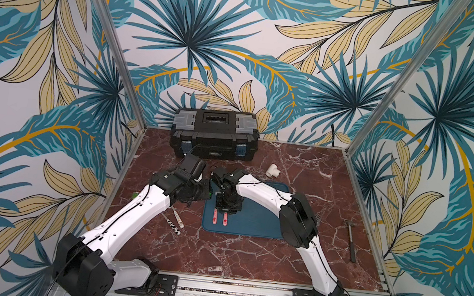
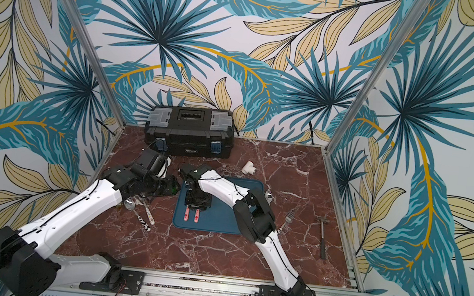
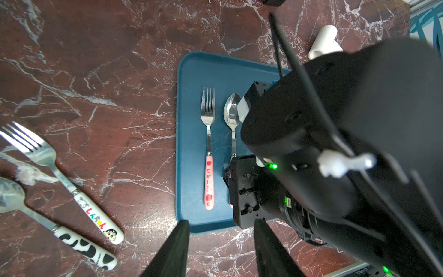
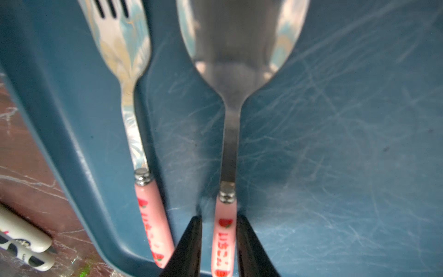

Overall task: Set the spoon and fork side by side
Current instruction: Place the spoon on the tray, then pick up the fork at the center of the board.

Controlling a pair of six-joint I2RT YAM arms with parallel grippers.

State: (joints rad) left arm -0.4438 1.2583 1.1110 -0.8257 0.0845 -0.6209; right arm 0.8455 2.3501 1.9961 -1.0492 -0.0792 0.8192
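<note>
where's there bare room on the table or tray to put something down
Free: the tray's half beyond the pink spoon, toward the hammer; the marble between tray and front rail; the back corner past the white pipe fitting. Crowded: the tray's side with the pink fork, spoon and right gripper, and the cartoon-handled cutlery beside it.

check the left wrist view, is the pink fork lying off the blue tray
No, the pink fork lies on the blue tray, beside the spoon.
</note>
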